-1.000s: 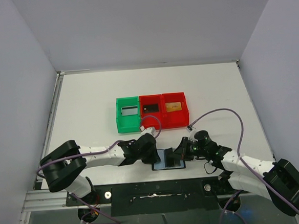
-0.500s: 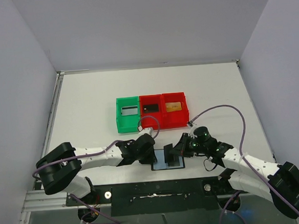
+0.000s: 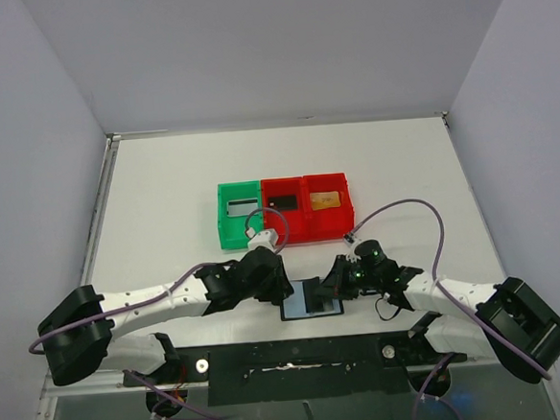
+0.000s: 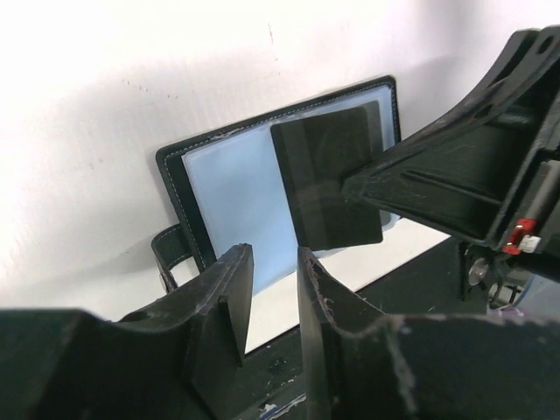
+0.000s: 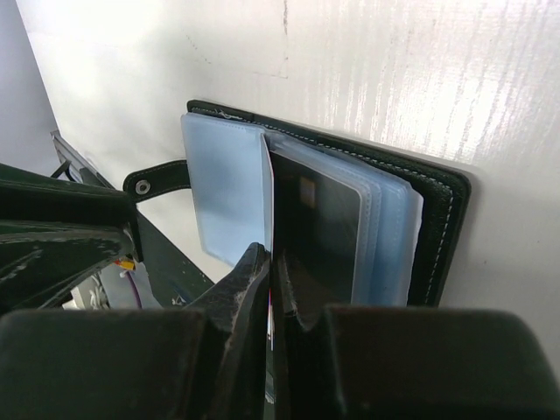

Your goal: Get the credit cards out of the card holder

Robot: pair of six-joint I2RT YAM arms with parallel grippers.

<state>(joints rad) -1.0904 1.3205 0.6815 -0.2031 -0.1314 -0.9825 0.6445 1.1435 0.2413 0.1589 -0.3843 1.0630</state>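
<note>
While the card holder (image 3: 310, 299) lies open on the white table (image 3: 163, 180), both grippers sit low at its two ends. The left gripper (image 4: 271, 255) has its jaws slightly spread, with a narrow gap and nothing between them. Just beyond their tips is the holder's black stitched edge, and the closure tab (image 4: 166, 254) sticks out on the table just to the left of them. The pale blue glossy pockets show straight ahead through the gap.

The right gripper (image 5: 269, 255) has its jaws pressed together on the near edge of one thin pocket leaf (image 5: 266, 188) of the card holder. That leaf stands up on edge, running straight ahead from the tips. Flat blue pockets lie to the left of these jaws. To their right a dark card (image 5: 319, 227) rests inside a clear pocket, touching the right-hand finger's side. Whether the tips also nip that card I cannot tell. From the left wrist view the same dark rectangle tilts above the blue pockets, its right edge partly under the right gripper's finger.

Well beyond both pairs of jaws stand three joined bins. The green bin (image 3: 226, 228) holds a greyish card (image 3: 242, 209). The middle red bin (image 3: 283, 225) holds a black card (image 3: 281, 202). The right red bin (image 3: 329, 222) holds a tan-gold card (image 3: 325, 200).
</note>
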